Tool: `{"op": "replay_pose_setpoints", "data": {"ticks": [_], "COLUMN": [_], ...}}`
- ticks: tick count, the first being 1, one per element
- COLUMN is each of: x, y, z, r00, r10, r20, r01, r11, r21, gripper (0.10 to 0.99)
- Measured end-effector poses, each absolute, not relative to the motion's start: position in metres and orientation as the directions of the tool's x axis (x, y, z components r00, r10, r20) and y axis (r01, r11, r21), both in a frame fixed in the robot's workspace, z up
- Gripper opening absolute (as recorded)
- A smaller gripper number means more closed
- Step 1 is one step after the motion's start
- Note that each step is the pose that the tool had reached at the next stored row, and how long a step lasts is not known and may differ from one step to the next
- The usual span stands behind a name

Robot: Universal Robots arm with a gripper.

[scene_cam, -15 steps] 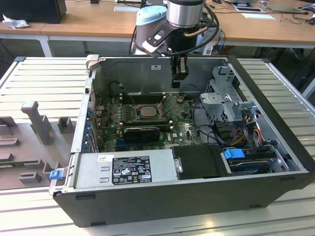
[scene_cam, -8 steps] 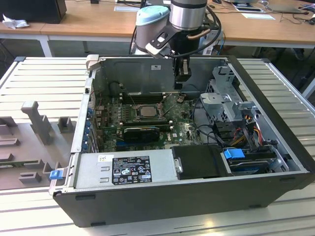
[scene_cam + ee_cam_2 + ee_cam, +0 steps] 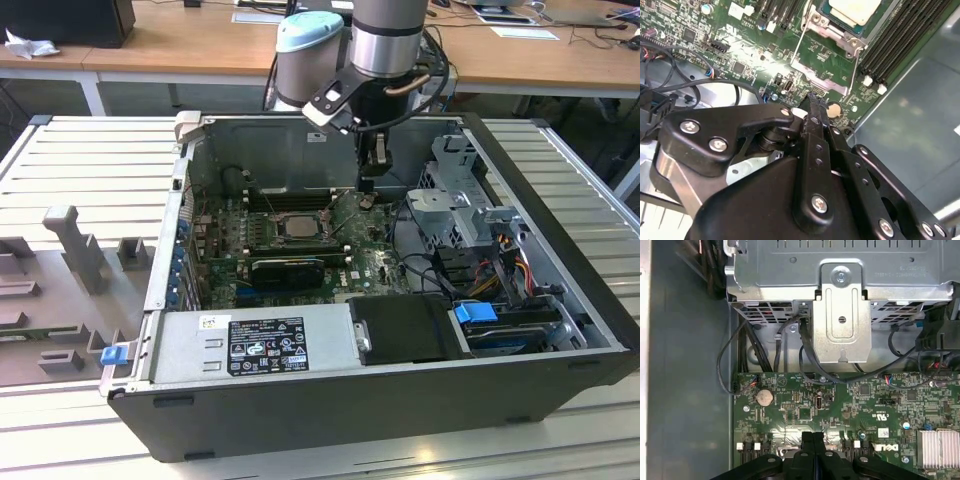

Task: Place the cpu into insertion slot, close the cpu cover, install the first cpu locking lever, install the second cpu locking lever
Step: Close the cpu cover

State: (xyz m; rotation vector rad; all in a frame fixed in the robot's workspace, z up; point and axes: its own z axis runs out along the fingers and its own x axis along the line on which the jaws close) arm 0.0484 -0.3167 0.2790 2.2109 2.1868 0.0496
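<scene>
The cpu [image 3: 297, 226] [image 3: 855, 9], a pale square chip, lies in the insertion slot [image 3: 272, 228] on the green motherboard inside the open case. The silver cpu cover [image 3: 826, 25] stands open, tilted up off the chip. Two thin wire levers [image 3: 796, 47] stick up and out from the socket; they are not latched. My gripper [image 3: 369, 186] hangs over the board to the exterior view's right of the socket, apart from it. In both wrist views its black fingertips [image 3: 813, 102] [image 3: 813, 437] are pressed together, shut with nothing between them.
A grey metal drive cage [image 3: 462, 200] [image 3: 842, 315] with black cables stands just beyond the gripper. Long black memory slots [image 3: 900, 45] flank the socket. A coin battery [image 3: 764, 397] sits near the fingertips. The power supply [image 3: 250, 345] lines the case's front.
</scene>
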Motion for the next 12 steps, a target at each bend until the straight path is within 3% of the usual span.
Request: {"op": "replay_pose_setpoints", "data": {"ticks": [12], "x": [0.042], "y": [-0.317], "z": [0.255], "r00": [0.006], "r10": [1.000], "r20": [0.002], "r01": [0.999], "r11": [-0.006], "r21": [0.033], "gripper": [0.106]}}
